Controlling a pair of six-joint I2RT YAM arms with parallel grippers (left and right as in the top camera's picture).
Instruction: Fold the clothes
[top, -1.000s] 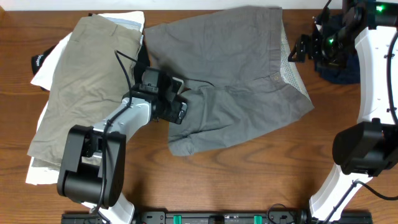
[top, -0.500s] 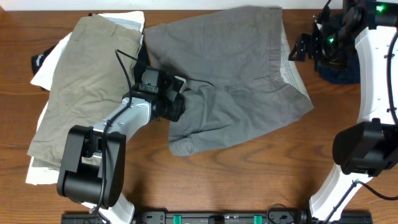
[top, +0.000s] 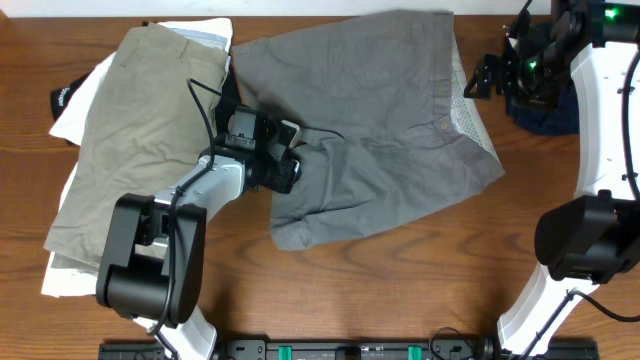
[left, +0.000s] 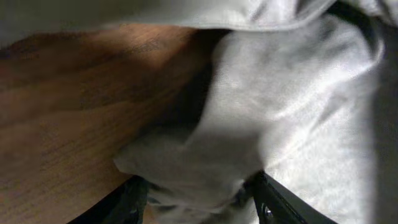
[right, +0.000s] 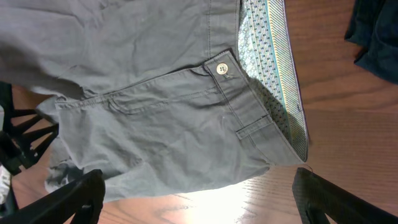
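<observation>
Grey shorts (top: 380, 120): spread across the table (top: 400, 290), upper centre, waistband to the right.
Left gripper (top: 285, 165): still part open, closing around a bunched fold of the grey leg, bare wood just beside it!
Right gripper (top: 490, 78): fingers wide apart, nothing between them, hovering by the waistband end.
Neighbours: khaki shorts (top: 140, 130) at the left, lying on a white garment (top: 75, 110); black garment (top: 62, 97) peeking out far left; navy garment (top: 545, 110) by the right arm.
Writing: white mark on the black garment, too small to read.
Texture: creased woven cloth, pale button (right: 222, 69), lining (right: 267, 56) in a small teal-and-white pattern.
</observation>
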